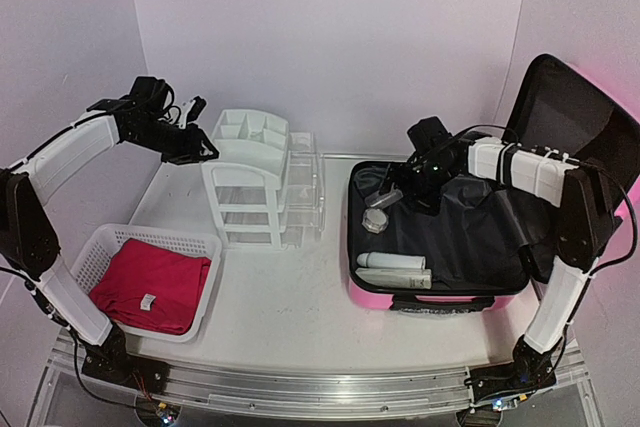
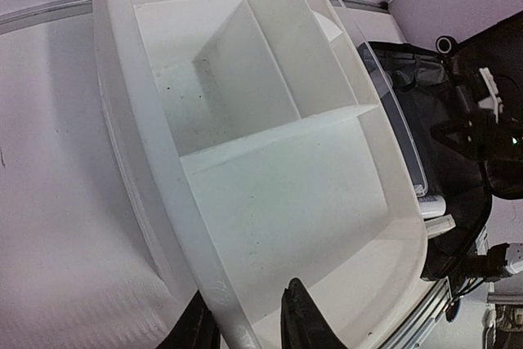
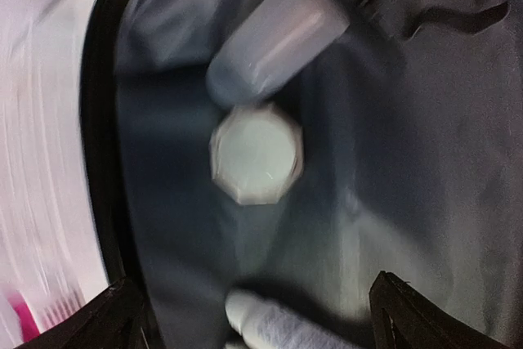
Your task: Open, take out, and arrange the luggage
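Right wrist view blurred: right gripper gapes wide over the open bright-pink hard-shell suitcase, with one cut-off white tube nearest, one white octagonal jar under it and one grey tube beyond; left gripper hovers part open at the white plastic drawer organizer's rim.

On your counter, at the near left, you have a white mesh basket holding a folded red cloth with a small white tag showing. Farther back, toward the middle, stands a white drawer organizer with open top compartments. Its clear plastic drawers stick out on the right.
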`<state>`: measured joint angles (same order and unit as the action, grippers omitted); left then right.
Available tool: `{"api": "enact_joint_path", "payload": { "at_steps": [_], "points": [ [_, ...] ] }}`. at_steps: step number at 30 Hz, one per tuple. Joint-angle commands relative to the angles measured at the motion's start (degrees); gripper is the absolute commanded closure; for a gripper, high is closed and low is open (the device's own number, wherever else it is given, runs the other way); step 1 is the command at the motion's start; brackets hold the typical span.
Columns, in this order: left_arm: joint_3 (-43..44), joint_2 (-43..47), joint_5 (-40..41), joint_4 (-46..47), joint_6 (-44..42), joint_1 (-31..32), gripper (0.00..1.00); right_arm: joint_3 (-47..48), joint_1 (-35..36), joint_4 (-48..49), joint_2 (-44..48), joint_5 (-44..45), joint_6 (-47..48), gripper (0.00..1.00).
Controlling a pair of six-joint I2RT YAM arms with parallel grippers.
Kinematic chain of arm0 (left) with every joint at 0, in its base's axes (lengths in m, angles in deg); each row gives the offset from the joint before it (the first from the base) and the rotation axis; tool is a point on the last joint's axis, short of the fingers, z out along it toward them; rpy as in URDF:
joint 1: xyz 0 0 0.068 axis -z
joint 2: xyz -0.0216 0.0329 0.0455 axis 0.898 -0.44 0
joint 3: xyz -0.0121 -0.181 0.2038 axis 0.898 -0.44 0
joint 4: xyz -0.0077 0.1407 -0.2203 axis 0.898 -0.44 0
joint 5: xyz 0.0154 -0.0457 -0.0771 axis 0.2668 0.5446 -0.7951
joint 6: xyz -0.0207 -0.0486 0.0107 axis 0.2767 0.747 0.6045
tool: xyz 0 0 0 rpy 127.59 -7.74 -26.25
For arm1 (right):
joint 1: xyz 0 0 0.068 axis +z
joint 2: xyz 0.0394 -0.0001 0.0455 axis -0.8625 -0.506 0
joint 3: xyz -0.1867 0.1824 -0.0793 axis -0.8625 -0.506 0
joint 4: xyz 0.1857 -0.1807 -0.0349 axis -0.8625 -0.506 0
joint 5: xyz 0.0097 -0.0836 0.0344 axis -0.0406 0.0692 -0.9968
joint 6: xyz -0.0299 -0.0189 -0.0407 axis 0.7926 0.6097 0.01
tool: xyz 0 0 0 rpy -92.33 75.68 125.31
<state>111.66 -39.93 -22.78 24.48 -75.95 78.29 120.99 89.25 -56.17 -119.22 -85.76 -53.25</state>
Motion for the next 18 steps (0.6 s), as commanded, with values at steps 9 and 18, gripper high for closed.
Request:
{"api": "enact_joint_path", "payload": {
  "at_steps": [9, 18],
  "points": [
    [-4.01, 2.85, -2.2, -1.83, -5.49, 1.23, 0.73, 7.54, -2.21, 15.86, -14.32, 9.27, -14.91, 0.16],
    [-6.82, 5.69, -3.16, -0.02, -4.53, 1.17, 0.72, 9.79, -2.44, 19.51, -19.1, 15.44, -17.14, 0.19]
  ]
}}
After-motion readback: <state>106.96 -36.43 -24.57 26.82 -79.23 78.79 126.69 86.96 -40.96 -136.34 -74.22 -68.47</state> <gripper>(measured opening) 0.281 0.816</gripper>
